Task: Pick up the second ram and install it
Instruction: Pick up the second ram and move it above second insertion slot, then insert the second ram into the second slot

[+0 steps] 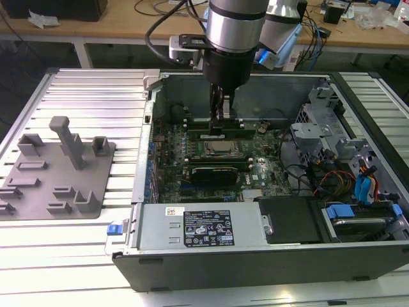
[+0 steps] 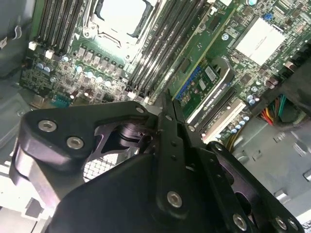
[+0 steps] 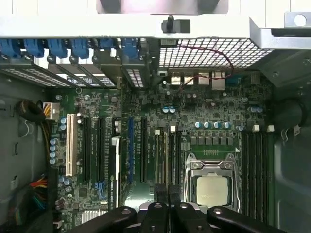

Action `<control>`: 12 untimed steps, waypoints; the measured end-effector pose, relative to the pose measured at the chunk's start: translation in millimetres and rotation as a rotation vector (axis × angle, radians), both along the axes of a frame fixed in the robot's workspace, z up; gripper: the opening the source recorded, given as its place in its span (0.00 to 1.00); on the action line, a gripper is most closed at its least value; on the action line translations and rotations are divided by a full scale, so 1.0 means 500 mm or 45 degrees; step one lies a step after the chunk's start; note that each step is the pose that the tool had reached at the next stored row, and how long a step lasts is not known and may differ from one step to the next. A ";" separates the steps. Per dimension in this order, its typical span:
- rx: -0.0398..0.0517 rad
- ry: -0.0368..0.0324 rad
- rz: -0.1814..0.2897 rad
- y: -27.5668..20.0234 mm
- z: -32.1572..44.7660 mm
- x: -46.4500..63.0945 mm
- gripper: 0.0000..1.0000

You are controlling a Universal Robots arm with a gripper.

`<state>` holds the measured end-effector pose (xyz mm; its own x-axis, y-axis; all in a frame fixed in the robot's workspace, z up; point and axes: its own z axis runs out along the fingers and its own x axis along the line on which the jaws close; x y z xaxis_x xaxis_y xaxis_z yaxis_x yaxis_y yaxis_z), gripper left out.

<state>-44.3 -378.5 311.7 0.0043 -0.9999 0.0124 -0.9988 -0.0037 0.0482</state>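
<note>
Installation is not done yet: my pincer (image 1: 221, 125), narrowed onto the second ram (image 1: 243, 132), holds it raised over the motherboard, mid-frame; not yet seated.

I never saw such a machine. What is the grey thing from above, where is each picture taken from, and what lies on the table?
The grey cylinder is a robot arm; the black claw at its end is its gripper. The exterior view, from outside, shows a ribbed metal table carrying an open computer case and, at that view's left, a grey plastic fixture. Both wrist views come from cameras on the arm, facing the green motherboard. The gripper reaches toward the memory slots beside the processor. A green strip under it seems to be the second ram; whether it is gripped, I cannot tell.
</note>
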 end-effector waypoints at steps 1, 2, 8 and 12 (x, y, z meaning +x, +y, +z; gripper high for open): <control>0.000 0.0001 -0.001 0.0019 -0.002 0.000 0.09; 0.000 0.0000 -0.004 0.0046 -0.006 0.000 0.09; 0.001 0.0000 -0.009 0.0118 -0.011 0.000 0.09; 0.001 0.0001 -0.009 0.0118 -0.011 0.000 0.09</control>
